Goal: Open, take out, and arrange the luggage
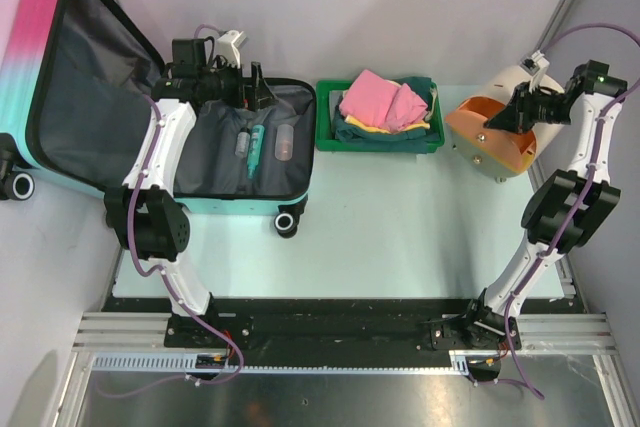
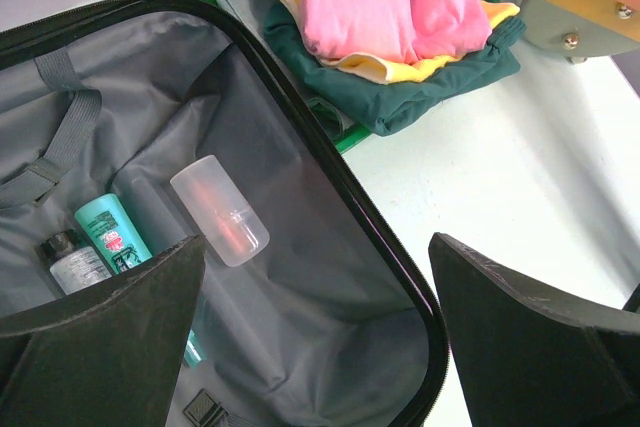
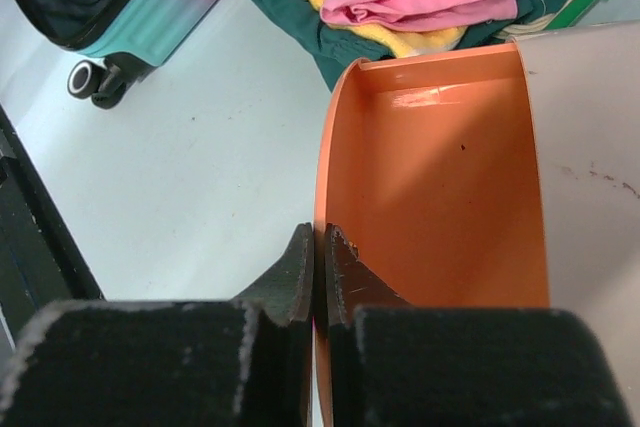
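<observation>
The luggage [image 1: 30,57] lies open at the left, its pink-to-teal lid raised and its grey lining [image 1: 215,162] showing. Inside lie a clear bottle [image 2: 218,209], a teal bottle [image 2: 110,234] and a small black-capped bottle [image 2: 72,262]. My left gripper [image 1: 258,87] is open and empty, above the case's back right corner; in the left wrist view it [image 2: 316,247] hangs over the lining [image 2: 300,347] and the black rim. My right gripper [image 3: 320,237] is shut on the orange rim of the white-and-orange cylinder [image 3: 440,187], which lies tilted at the right [image 1: 495,137].
A green tray [image 1: 325,117] with folded pink, yellow and dark green clothes [image 1: 385,102] stands between the case and the cylinder. The case's wheels [image 1: 286,224] point towards the near edge. Metal frame posts stand at the back corners.
</observation>
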`<state>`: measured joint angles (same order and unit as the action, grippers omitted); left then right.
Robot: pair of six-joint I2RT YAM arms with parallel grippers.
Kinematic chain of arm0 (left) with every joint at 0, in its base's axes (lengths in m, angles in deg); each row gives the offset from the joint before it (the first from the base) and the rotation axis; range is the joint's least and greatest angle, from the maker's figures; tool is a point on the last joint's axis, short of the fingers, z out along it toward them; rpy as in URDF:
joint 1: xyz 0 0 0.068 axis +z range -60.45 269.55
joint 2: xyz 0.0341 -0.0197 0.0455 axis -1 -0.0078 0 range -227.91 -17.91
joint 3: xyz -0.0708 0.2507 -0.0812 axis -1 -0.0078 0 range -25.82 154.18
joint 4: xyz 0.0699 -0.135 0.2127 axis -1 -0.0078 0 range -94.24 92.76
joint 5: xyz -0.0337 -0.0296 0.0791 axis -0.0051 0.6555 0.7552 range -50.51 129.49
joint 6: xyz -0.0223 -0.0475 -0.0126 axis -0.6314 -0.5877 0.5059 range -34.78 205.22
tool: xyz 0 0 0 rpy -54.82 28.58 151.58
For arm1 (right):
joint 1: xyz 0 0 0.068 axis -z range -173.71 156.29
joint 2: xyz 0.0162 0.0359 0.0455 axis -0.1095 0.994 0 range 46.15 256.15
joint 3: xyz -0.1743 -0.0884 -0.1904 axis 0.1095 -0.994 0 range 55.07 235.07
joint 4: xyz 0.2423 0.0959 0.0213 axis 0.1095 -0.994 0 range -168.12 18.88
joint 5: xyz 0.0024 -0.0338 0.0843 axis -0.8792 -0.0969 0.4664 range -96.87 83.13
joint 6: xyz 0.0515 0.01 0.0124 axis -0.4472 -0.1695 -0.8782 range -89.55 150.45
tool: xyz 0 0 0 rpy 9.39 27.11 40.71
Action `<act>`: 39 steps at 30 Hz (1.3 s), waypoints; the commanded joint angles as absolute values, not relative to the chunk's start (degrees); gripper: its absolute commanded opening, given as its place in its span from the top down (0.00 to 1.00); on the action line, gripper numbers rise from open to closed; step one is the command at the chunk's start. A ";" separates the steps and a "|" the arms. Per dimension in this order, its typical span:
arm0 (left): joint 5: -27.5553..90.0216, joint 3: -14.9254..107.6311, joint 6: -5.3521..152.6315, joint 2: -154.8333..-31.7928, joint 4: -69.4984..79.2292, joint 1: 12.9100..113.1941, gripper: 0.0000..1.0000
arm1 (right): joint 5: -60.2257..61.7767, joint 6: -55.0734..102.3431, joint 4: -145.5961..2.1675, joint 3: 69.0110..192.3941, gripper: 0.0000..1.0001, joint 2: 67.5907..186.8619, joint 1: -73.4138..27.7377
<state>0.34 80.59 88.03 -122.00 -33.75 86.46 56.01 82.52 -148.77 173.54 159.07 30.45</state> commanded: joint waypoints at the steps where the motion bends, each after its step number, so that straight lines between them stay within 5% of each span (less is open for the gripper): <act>1: -1.29 81.41 89.00 -121.18 -32.48 86.39 0.02 | 55.98 82.31 -156.82 174.25 1.00 155.04 30.02; 6: -1.20 81.76 88.73 -121.53 -32.48 86.39 0.02 | 50.28 74.15 -146.20 173.90 0.99 153.38 30.55; 8: -1.46 81.85 88.73 -121.70 -32.57 86.39 0.02 | 49.48 72.38 -143.11 173.98 0.88 153.20 30.46; 11: -1.37 81.94 89.00 -121.62 -32.57 86.39 0.02 | 48.77 72.72 -143.88 175.47 0.43 153.72 30.28; 13: -1.37 81.85 89.35 -121.44 -32.57 86.39 0.02 | 49.03 73.25 -144.51 176.61 0.29 153.90 30.20; 30: 0.56 79.56 93.38 -119.86 -32.48 85.77 0.02 | 37.26 68.60 -125.88 164.41 0.21 137.56 15.81; 39: 17.50 74.39 92.08 -120.47 -32.92 86.03 0.05 | 25.40 57.00 -112.78 159.22 0.20 140.27 -1.69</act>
<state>8.99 77.49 90.19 -121.98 -33.29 85.45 32.51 63.42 -120.07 160.45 138.17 4.18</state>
